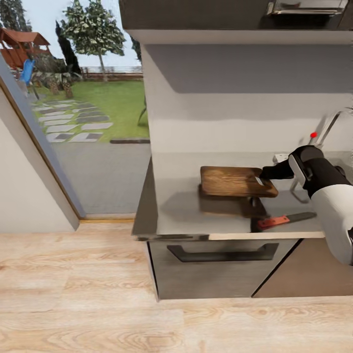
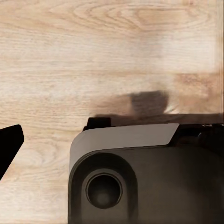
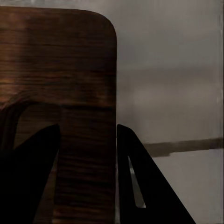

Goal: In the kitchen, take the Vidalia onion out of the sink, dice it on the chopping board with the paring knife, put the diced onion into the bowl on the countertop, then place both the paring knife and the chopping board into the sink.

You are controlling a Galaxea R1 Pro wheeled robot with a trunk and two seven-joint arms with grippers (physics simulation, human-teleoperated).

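Observation:
The brown wooden chopping board [image 1: 235,181] hangs level a little above the grey countertop [image 1: 171,201] and casts a shadow on it. My right gripper [image 1: 267,172] is shut on the board's right end. In the right wrist view the board [image 3: 70,70] runs between the two dark fingers [image 3: 140,186]. The red-handled paring knife [image 1: 285,220] lies on the countertop near the front edge, right of the board. The sink's tap [image 1: 329,125] with its red knob [image 1: 314,135] stands behind my right arm. The basin, the onion and the bowl are out of view. One finger [image 2: 9,147] of my left gripper hangs over the wooden floor.
A dark drawer front with a handle [image 1: 223,254] sits under the countertop. An upper cabinet [image 1: 196,14] hangs overhead. Left of the counter is a glass wall [image 1: 88,122] onto a garden. Light wooden floor [image 1: 98,294] spreads in front.

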